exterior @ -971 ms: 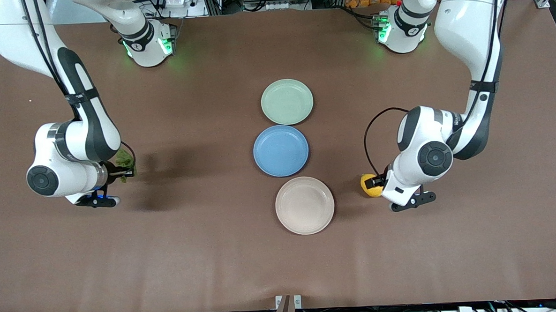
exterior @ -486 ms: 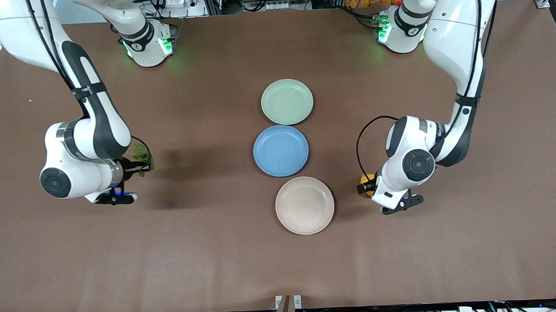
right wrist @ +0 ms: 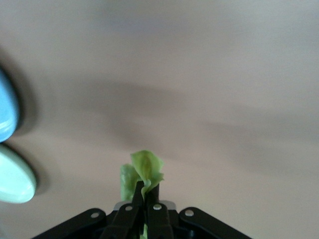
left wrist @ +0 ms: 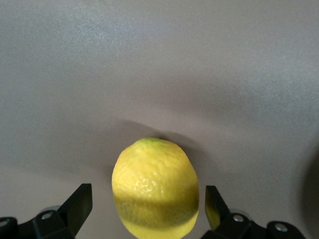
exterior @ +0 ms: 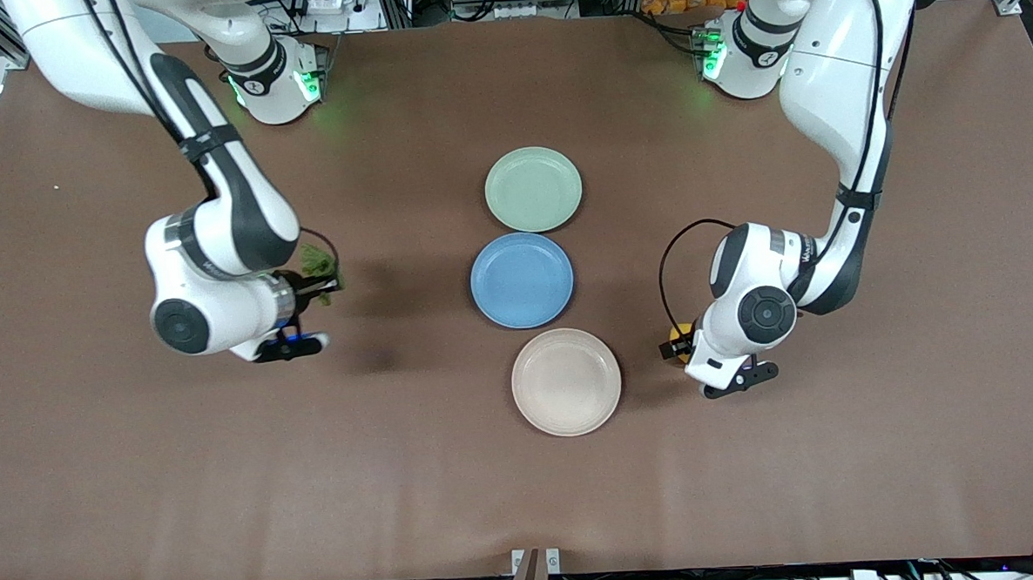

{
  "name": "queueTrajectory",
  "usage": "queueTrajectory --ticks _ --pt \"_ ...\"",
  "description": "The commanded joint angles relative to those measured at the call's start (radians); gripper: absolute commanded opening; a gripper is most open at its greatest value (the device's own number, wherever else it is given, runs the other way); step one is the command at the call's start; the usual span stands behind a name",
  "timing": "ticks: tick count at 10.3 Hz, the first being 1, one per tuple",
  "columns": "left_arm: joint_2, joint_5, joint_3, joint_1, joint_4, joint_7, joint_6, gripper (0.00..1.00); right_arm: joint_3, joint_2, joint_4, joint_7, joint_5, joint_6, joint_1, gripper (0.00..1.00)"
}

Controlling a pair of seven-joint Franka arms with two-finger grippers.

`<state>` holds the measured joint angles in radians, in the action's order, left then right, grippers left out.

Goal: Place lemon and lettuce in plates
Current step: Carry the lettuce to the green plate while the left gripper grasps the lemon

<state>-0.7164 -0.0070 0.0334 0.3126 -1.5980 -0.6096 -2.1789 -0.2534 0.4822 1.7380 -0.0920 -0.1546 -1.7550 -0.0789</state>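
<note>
The yellow lemon (exterior: 679,333) lies on the brown table beside the beige plate (exterior: 566,381), toward the left arm's end. My left gripper (exterior: 676,346) is down at it and open. In the left wrist view the lemon (left wrist: 154,186) sits between the two fingers (left wrist: 79,204) with a gap on each side. My right gripper (exterior: 329,286) is shut on the green lettuce (exterior: 317,264) and holds it above the table, between the right arm's end and the blue plate. In the right wrist view the lettuce (right wrist: 144,169) sticks out of the shut gripper (right wrist: 145,193). The mint plate (exterior: 533,189) holds nothing.
A blue plate (exterior: 522,280) lies between the mint and beige plates in one row at mid table. The right wrist view shows the edges of the blue plate (right wrist: 6,112) and the mint plate (right wrist: 15,179). The robots' bases stand along the table's edge farthest from the camera.
My right gripper has carried the lettuce toward the row of plates. My left arm has shifted a little toward the beige plate and hides more of the lemon.
</note>
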Motion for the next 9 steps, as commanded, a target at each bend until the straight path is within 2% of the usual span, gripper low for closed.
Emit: queueTrajectory --ticks 1,2,3,4,5,6,9 --pt "-0.005 -0.011 -0.007 0.011 0.004 -0.025 -0.012 1.0 -0.021 0.004 -0.009 -0.02 -0.037 0.029 -0.068 0.0" --pt "-0.006 -0.011 -0.007 0.011 0.004 -0.027 -0.012 1.0 -0.021 0.004 -0.009 -0.052 -0.052 0.029 -0.108 0.0" --pt "-0.006 -0.011 -0.007 0.011 0.003 -0.029 -0.012 0.77 -0.021 0.004 -0.012 -0.084 -0.075 0.026 -0.152 0.0" --pt "-0.006 -0.011 -0.007 0.011 0.003 -0.029 -0.012 0.41 -0.021 0.009 -0.017 -0.103 -0.107 0.02 -0.2 0.0" --pt "-0.006 -0.01 -0.007 0.011 0.003 -0.042 -0.012 0.21 -0.021 0.012 -0.017 -0.104 -0.138 0.014 -0.241 0.0" --pt "-0.006 -0.01 -0.007 0.011 0.003 -0.047 -0.012 0.2 -0.02 0.019 -0.017 -0.103 -0.17 0.006 -0.283 0.0" --pt "0.012 -0.014 -0.007 0.008 0.012 -0.05 -0.012 0.2 -0.02 0.064 -0.017 -0.158 -0.183 -0.104 -0.395 0.0"
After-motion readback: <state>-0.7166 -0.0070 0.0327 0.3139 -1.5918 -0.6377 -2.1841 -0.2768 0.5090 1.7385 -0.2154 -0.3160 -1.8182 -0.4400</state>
